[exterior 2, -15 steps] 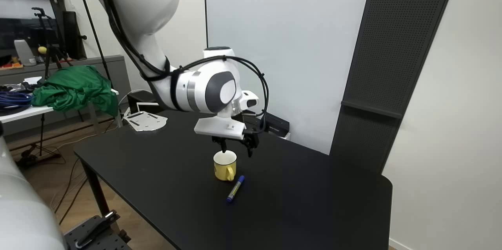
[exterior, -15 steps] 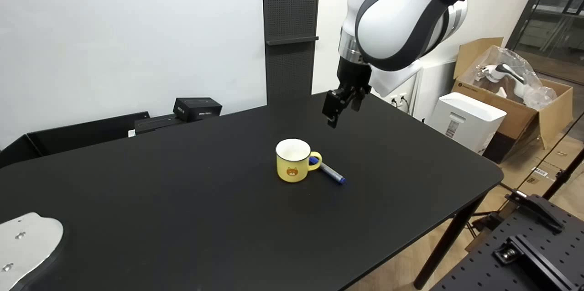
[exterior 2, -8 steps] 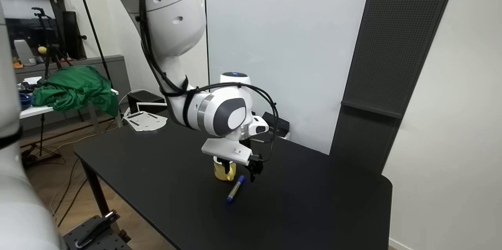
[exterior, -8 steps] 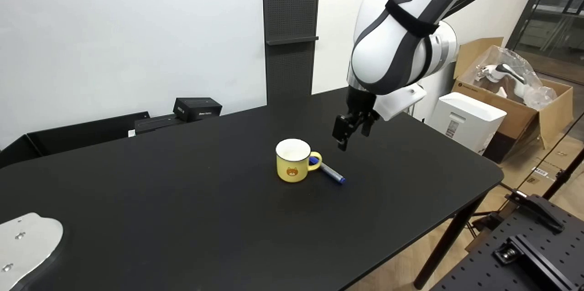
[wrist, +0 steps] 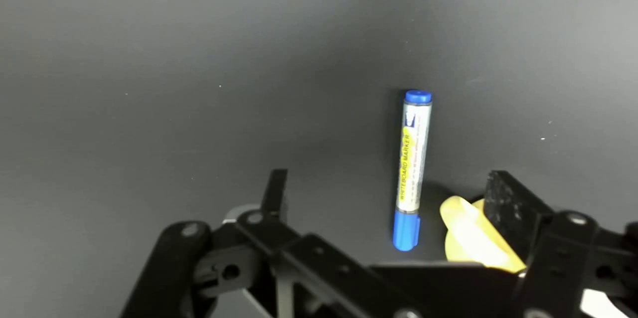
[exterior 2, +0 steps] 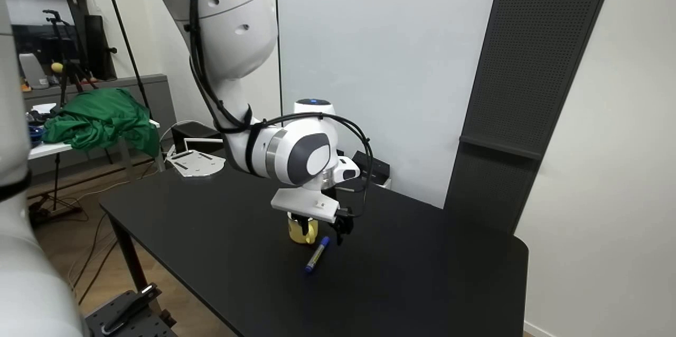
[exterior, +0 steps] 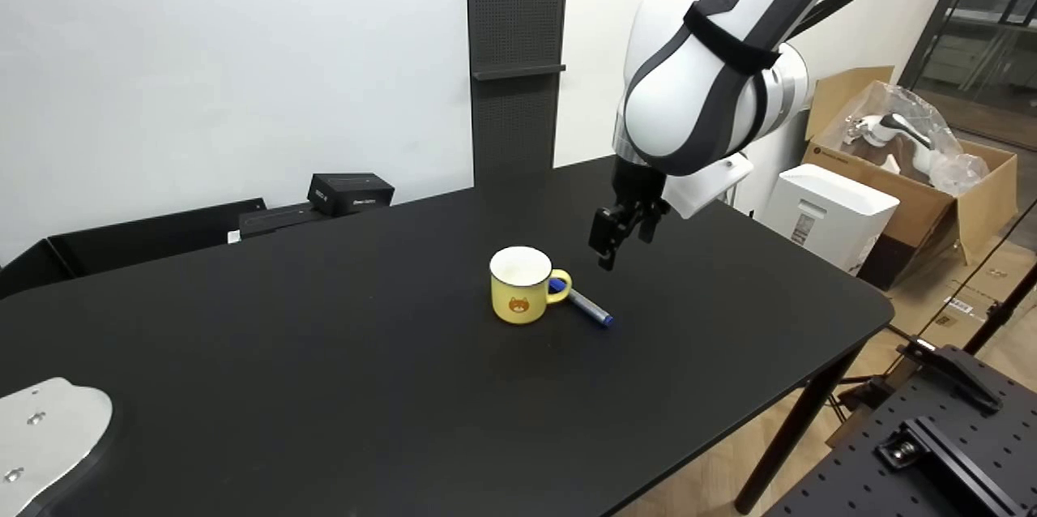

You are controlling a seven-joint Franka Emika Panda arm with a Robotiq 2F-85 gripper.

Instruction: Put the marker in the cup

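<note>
- The cup (exterior: 518,294) stands upright on the black bench (exterior: 364,387), yellow outside with a brown animal face on its side; its mouth faces up and the lining looks plain white as far down as I can see.
- The marker (wrist: 412,158) is outside the cup, lying flat on the bench just beside it. Its blue cap is the end nearer the cup's handle (wrist: 473,236), and a narrow strip of bench shows between the two from above.
- The end effector (wrist: 389,183) hangs over the bench with its fingers (exterior: 601,237) spread well apart; looking down from the wrist, I see the marker in the space between them, lower down, on the bench top.
- One fingertip (wrist: 516,213) hides part of the cup in the wrist view, though in an exterior view the two are clearly apart.
- Past the bench's end there's a cardboard box (exterior: 919,217), flaps up, holding a clear plastic bag (exterior: 919,104) with a white-and-dark piece inside.
- In front of that stands a white casing (exterior: 834,209) with a label; what it holds, I can't tell.
- Along the far edge sits a closed black box (exterior: 351,194), contents hidden, right by a flatter black one.
- A slotted pale plate (exterior 2: 196,164) lies on the bench.
- Further off, a green cloth (exterior 2: 105,120) is heaped on a white table (exterior 2: 50,150).
</note>
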